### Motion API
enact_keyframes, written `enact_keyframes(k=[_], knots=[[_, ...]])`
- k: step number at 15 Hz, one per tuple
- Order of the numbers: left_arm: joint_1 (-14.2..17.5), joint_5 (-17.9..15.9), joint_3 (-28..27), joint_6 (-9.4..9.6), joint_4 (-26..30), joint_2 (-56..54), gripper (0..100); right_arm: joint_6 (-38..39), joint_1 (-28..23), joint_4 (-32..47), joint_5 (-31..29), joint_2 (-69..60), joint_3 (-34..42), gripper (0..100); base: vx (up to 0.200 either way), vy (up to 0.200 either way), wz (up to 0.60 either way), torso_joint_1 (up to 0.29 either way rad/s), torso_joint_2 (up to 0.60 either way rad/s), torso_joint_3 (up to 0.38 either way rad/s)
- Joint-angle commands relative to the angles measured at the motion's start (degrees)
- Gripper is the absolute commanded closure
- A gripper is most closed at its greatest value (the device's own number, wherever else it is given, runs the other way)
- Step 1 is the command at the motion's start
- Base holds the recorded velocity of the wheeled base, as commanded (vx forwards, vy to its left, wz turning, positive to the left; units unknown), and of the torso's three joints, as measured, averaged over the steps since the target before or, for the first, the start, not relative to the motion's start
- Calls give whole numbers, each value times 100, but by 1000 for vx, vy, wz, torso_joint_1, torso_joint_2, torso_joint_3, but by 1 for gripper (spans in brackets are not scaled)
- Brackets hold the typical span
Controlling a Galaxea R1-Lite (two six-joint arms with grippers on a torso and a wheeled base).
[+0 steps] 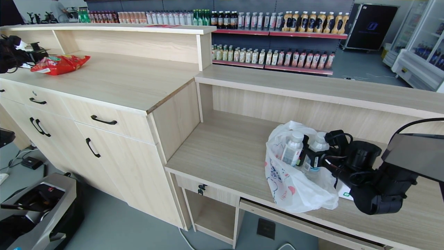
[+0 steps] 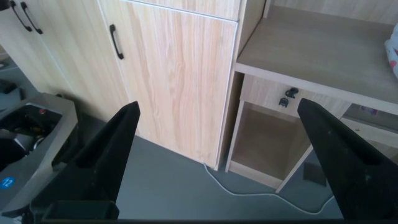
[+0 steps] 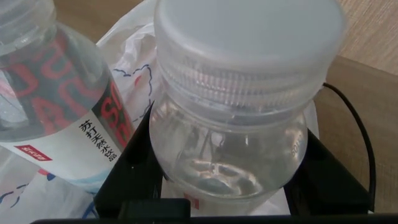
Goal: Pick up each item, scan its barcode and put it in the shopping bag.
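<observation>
A white plastic shopping bag (image 1: 295,189) stands open on the low desk (image 1: 225,152) at the right. One clear bottle (image 1: 291,147) with a white cap stands inside it. My right gripper (image 1: 312,160) is at the bag's mouth, opening around a second clear bottle (image 1: 317,147) standing upright beside the first. In the right wrist view this second bottle (image 3: 236,124) sits between the black fingers (image 3: 134,171), with the other bottle (image 3: 56,93) and the bag (image 3: 134,56) next to it. A red snack bag (image 1: 59,64) lies on the high counter at far left. My left gripper (image 2: 217,106) hangs open before the cabinet doors.
Black equipment (image 1: 14,52) sits at the high counter's left end beside the snack bag. A grey machine (image 1: 38,205) stands on the floor at lower left. Shelves of bottled drinks (image 1: 270,38) run behind the counter. A white card (image 1: 345,192) lies on the desk by the bag.
</observation>
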Motion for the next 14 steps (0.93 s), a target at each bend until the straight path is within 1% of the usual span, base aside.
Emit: enact_keyframes(k=[1, 2, 6, 8, 12, 13, 14], knots=[[1, 2, 0, -4, 0, 2, 0, -2, -10, 61, 15, -55, 9, 100, 0, 0, 0, 0, 0, 0], [1, 2, 0, -4, 0, 2, 0, -2, -10, 149, 50, -108, 27, 0, 0, 0, 0, 0, 0, 0], [1, 2, 0, -4, 0, 2, 0, -2, -63, 193, 146, -213, 36, 0, 0, 0, 0, 0, 0, 0], [1, 2, 0, -4, 0, 2, 0, 7, -37, 579, 252, -565, 36, 0, 0, 0, 0, 0, 0, 0], [1, 2, 0, -4, 0, 2, 0, 7, 34, 2197, 269, -2050, 1, 0, 0, 0, 0, 0, 0, 0], [1, 2, 0, -4, 0, 2, 0, -11, 34, 2785, 287, -2613, -8, 0, 0, 0, 0, 0, 0, 0], [1, 2, 0, -4, 0, 2, 0, -186, 34, 3488, 269, -3324, 27, 0, 0, 0, 0, 0, 0, 0]])
